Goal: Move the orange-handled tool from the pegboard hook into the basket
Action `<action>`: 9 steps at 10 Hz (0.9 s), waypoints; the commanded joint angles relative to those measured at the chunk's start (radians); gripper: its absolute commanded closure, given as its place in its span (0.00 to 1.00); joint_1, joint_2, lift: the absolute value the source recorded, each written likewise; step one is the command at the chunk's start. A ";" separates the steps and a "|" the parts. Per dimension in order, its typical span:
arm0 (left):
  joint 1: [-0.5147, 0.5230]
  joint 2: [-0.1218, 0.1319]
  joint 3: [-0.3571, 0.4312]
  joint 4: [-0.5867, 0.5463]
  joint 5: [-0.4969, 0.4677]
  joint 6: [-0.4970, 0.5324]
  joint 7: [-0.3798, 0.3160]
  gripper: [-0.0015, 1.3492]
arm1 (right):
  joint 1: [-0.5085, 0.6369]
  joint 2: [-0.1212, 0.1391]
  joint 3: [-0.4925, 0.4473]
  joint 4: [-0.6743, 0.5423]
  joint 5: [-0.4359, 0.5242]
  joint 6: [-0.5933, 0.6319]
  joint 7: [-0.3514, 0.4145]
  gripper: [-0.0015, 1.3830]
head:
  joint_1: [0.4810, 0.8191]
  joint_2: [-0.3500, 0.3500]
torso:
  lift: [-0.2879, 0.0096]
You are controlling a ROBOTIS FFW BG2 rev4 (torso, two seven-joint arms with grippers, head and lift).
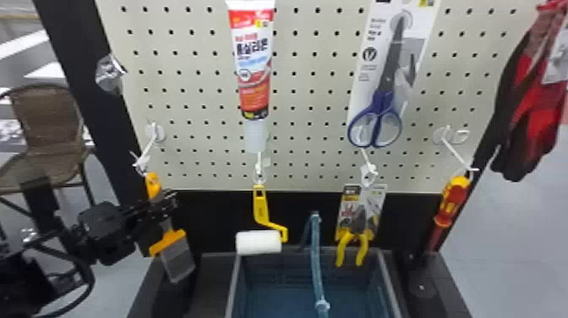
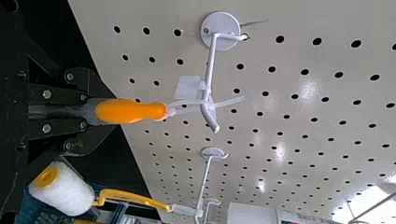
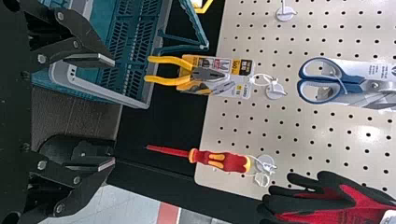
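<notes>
A woven chair [image 1: 46, 122] stands on grey floor [image 1: 511, 253]. The left gripper [image 1: 164, 208] pinches the orange-handled tool [image 1: 153, 186] between its fingers, below the pegboard hook [image 1: 147, 153]. The basket [image 1: 233, 287] rests on the dark worktop [image 1: 211, 275]. The right wrist view adds the right gripper [image 3: 113, 112], fingers spread.

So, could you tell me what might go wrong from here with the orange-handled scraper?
The scraper has a white tie looped over its hook, which may snag if the left hand pulls straight down. The paint roller hangs on the basket side, so a direct sideways move could knock it. The basket's raised handle might catch the scraper.
</notes>
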 commanded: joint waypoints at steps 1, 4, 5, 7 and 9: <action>-0.002 0.000 0.003 0.000 -0.006 -0.001 0.002 0.90 | 0.000 0.001 0.001 0.000 0.000 0.000 0.000 0.37 | 0.20 0.50 | 0.63; -0.015 0.006 0.009 0.000 -0.028 -0.015 0.005 0.90 | -0.004 0.001 0.000 0.005 0.000 0.000 0.005 0.37 | 0.20 0.50 | 0.63; -0.015 0.006 0.011 0.000 -0.034 -0.018 0.007 0.90 | -0.006 0.001 0.000 0.005 0.000 0.002 0.008 0.37 | 0.20 0.50 | 0.63; -0.011 0.005 0.012 0.000 -0.032 -0.024 0.007 0.90 | -0.006 0.001 0.000 0.007 -0.007 0.008 0.009 0.37 | 0.20 0.50 | 0.63; -0.009 0.000 0.011 0.000 -0.032 -0.024 0.007 0.90 | -0.006 0.001 0.000 0.007 -0.007 0.008 0.011 0.37 | 0.20 0.50 | 0.63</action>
